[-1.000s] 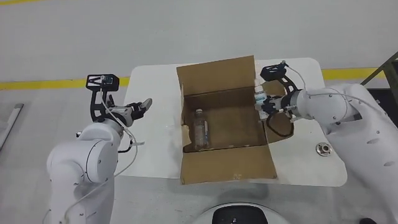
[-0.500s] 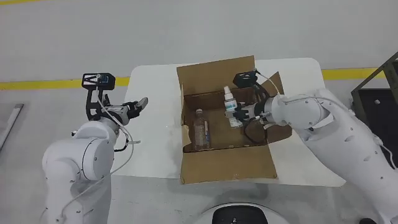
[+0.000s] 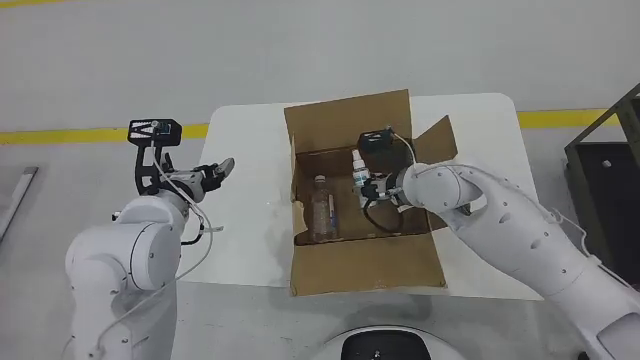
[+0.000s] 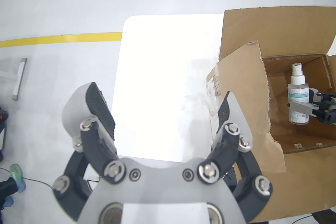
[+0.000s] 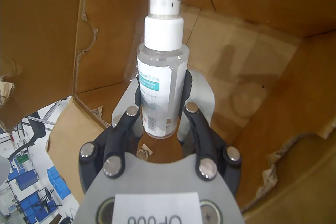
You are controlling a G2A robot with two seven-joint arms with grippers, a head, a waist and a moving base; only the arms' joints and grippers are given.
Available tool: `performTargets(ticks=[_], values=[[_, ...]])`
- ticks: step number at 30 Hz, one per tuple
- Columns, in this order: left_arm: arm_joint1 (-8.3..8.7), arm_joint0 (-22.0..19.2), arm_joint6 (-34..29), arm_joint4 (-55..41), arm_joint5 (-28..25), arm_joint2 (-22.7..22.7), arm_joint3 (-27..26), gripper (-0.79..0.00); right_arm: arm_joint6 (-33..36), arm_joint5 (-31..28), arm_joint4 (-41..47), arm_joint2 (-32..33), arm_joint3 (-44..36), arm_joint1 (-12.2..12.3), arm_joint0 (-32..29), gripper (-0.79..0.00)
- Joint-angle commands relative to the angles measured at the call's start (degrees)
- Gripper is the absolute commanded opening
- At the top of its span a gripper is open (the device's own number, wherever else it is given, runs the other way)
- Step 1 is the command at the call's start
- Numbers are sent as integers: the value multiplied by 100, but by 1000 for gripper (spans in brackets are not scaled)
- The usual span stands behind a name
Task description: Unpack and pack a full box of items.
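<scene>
- Spray bottle (image 5: 162, 72) sits within the cardboard box (image 3: 365, 265), about mid-way between its side walls. Its capped head points toward the box's far wall.
- The right gripper (image 5: 162, 86) has it, with both fingers closed on the lower body across the label.
- That low grip probably keeps the pump head clear of the fingers and lets the arm carry the bottle down past the box's walls.
- Whether the bottle's base touches the box floor cannot be told.
- The left gripper (image 4: 160, 104) hangs over the table (image 3: 250, 160), well apart from the box's left wall. Its fingers are spread wide with nothing between them, likely parked there to leave the box to the other arm.
- The top view adds a clear plastic bottle (image 3: 321, 210) lying on the box floor near the left wall, beside the spray bottle but apart from it.
- The right wrist view gives the grip itself: dark pads pressing either side of the label.
- The left wrist view looks over the box's torn left flap (image 4: 244, 93) and shows one finger crossing the bottle's front.
</scene>
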Motion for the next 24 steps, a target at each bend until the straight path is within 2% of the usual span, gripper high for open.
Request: performTargets(ticks=[1,7,12,14,19,24], values=[[0,0,0,0,0,0,0,0,0,0,0,0,0,0,0,-785],[0,0,0,0,0,0,0,0,-107,-3,-78,-23,-5,0,-79,-785],[0,0,0,0,0,0,0,0,-217,613,-629,-491,29,-126,-94,-785],[0,0,0,0,0,0,0,0,-229,1011,-870,-780,158,-232,-4,-785],[0,0,0,0,0,0,0,0,-340,1728,-652,-1214,751,-592,348,-785],[0,0,0,0,0,0,0,0,-255,1954,-325,-1569,1534,-973,777,-785]])
